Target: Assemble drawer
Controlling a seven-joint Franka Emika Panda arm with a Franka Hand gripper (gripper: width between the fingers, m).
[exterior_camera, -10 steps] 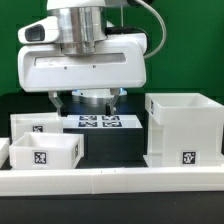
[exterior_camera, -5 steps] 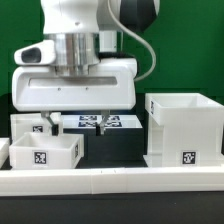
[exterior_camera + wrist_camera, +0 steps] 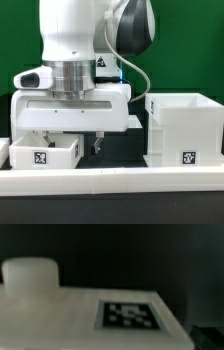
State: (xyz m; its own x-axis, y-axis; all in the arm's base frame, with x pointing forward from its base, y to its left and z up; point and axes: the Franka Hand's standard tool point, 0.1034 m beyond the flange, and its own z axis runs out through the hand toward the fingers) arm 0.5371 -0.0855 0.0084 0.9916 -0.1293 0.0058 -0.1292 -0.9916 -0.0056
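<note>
The large white drawer casing (image 3: pixel 184 130), with a tag low on its front, stands at the exterior view's right. A small white tray (image 3: pixel 40 155) with a tag stands at the front left. My gripper (image 3: pixel 72 140) hangs low over that tray's right wall, jaws apart and holding nothing. One dark finger (image 3: pixel 97 144) shows beside the tray and the other's tip is hidden inside it. The blurred wrist view shows a white tray face with a tag (image 3: pixel 130 315) and a round knob (image 3: pixel 30 277) close under the hand. The second tray is mostly hidden behind my hand.
The long low white rail (image 3: pixel 110 181) runs along the front. A bit of another white part (image 3: pixel 4 150) shows at the left edge. A green wall stands behind. The marker board is hidden by my hand.
My gripper has come down and moved toward the exterior view's left. It now covers the marker board and the back tray. The jaws have stayed apart.
</note>
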